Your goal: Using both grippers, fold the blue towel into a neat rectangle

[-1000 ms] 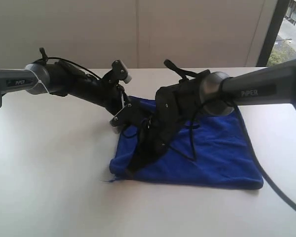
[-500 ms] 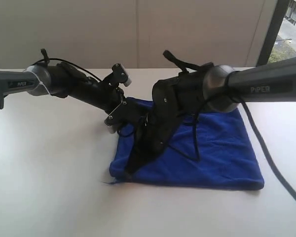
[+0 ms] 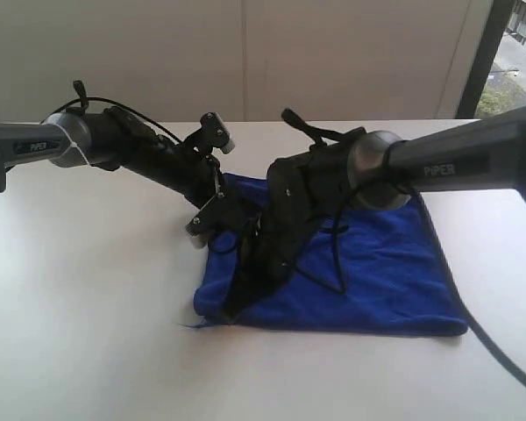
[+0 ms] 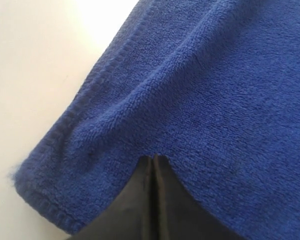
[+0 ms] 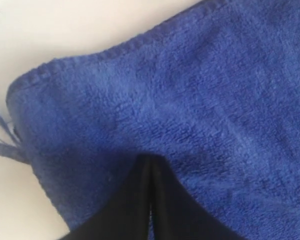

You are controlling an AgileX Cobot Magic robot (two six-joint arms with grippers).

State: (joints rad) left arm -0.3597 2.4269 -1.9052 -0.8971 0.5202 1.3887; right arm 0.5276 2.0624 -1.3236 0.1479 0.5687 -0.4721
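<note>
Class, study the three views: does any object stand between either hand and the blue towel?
Nothing visible does. The left hand and the right hand are each closed directly on the blue towel, which lies on the white table.

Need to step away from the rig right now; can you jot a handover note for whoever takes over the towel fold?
Left pincer: shut, pinching the blue towel near its far left corner.
Right pincer: shut, pinching it near the near left corner, by the loose thread.
Towel: spread on the white table.
Done: both corners gripped.
Left: probably carry that edge across to the right edge, release, tidy.
</note>
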